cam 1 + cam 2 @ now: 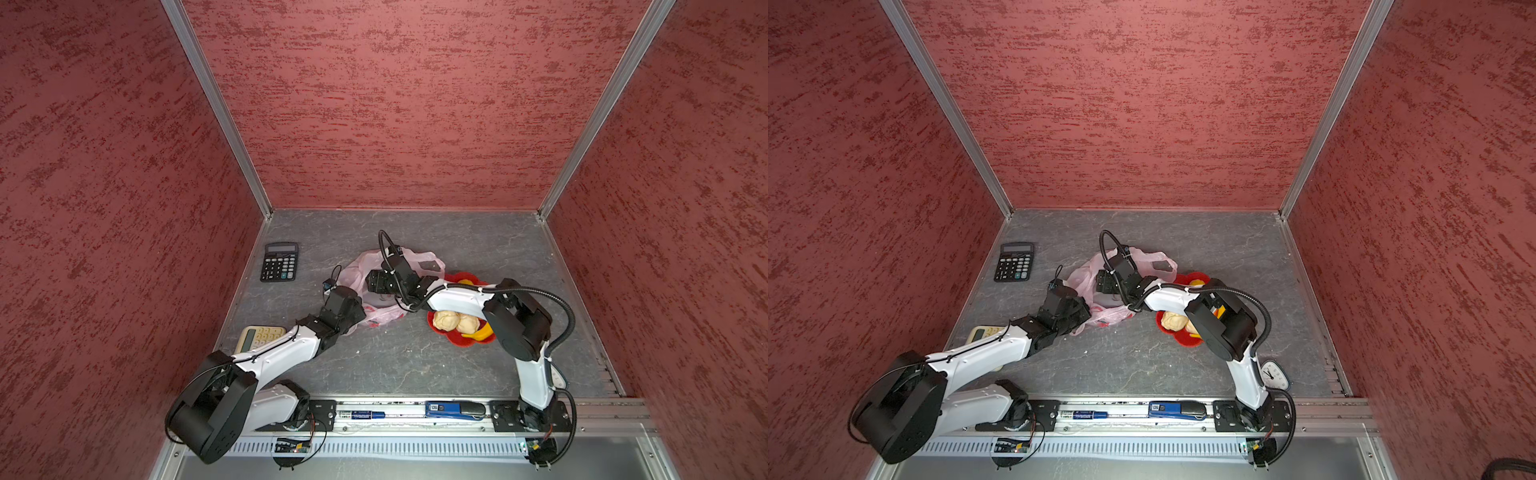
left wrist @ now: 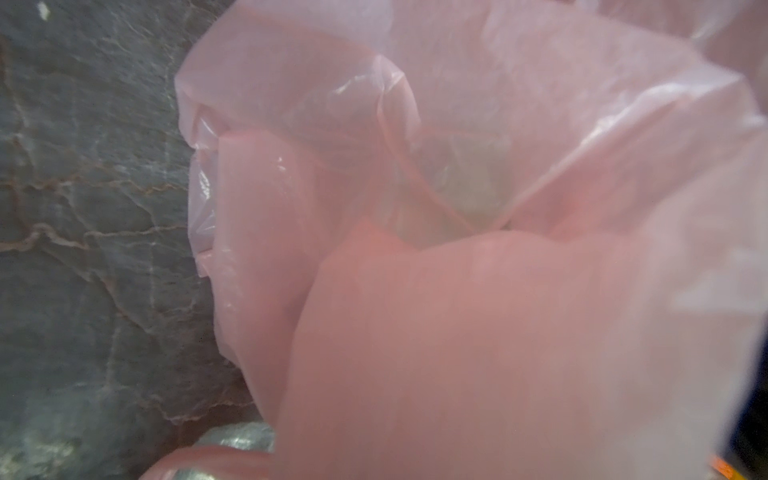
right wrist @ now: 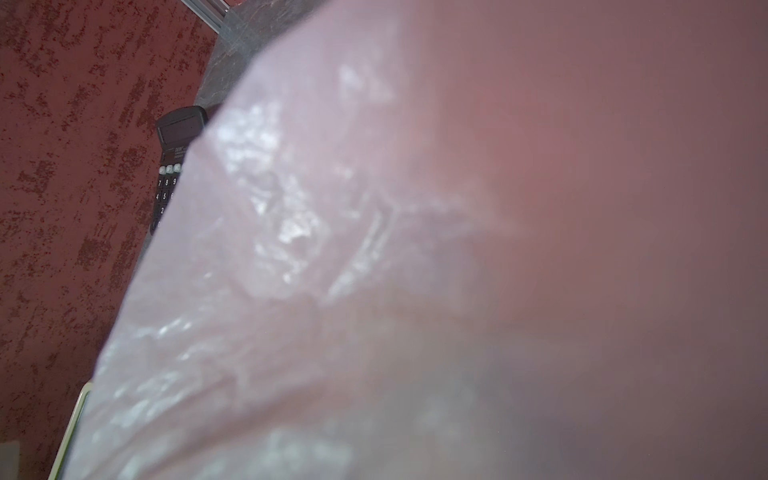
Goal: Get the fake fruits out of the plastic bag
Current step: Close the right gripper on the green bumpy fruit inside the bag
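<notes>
Both top views: plastic bag [image 1: 420, 258] lies centre of the table [image 1: 415, 365], just left of the red dish [image 1: 459, 341]. The left jaws sit at its near-left edge, closed together, apparently pinching film to prop the opening and stop the bag sliding. The right jaws reach in from the right, buried in the bag, unseen. Two cream fake fruits [image 1: 444, 320] and the banana [image 1: 476, 333] already sit on the dish.

Left wrist view: film drapes over the camera. A greenish patch [image 2: 469, 178] shows through, likely the table top, ahead of the left jaws.

Right wrist view: film blankets most of it. The right jaws stand wide apart; can't tell whether a fruit lies between them.
</notes>
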